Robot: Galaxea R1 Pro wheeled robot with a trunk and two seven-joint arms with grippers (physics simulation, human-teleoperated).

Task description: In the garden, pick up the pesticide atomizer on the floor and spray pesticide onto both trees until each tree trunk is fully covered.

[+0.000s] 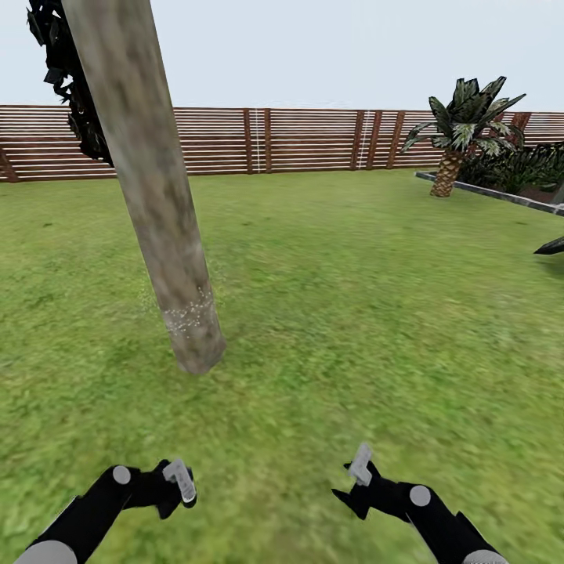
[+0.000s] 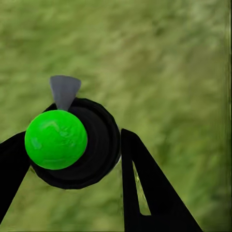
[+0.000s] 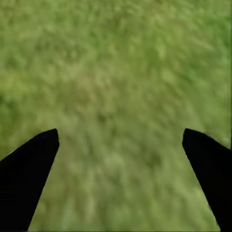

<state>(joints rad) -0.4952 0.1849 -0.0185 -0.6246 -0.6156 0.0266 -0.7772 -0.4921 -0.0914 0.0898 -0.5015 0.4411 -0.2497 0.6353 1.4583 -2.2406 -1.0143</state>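
A thick grey-beige tree trunk [image 1: 149, 180] leans up out of the grass [image 1: 329, 313] at the left of the head view. Fine whitish pesticide specks [image 1: 190, 313] dust a band near its base. My left gripper [image 1: 178, 486] is low at the front left, short of the trunk. In the left wrist view that gripper [image 2: 72, 133] is shut on the pesticide atomizer [image 2: 99, 145], a round black bottle with a bright green top and a grey nozzle. My right gripper [image 1: 356, 474] [image 3: 121, 130] is open over bare grass, with nothing between its fingers.
A brown slatted fence [image 1: 313, 141] closes the far side of the lawn. A scaly palm [image 1: 454, 133] and a grey kerb [image 1: 501, 193] with shrubs stand at the back right. Black foliage [image 1: 66, 78] hangs behind the trunk at the top left.
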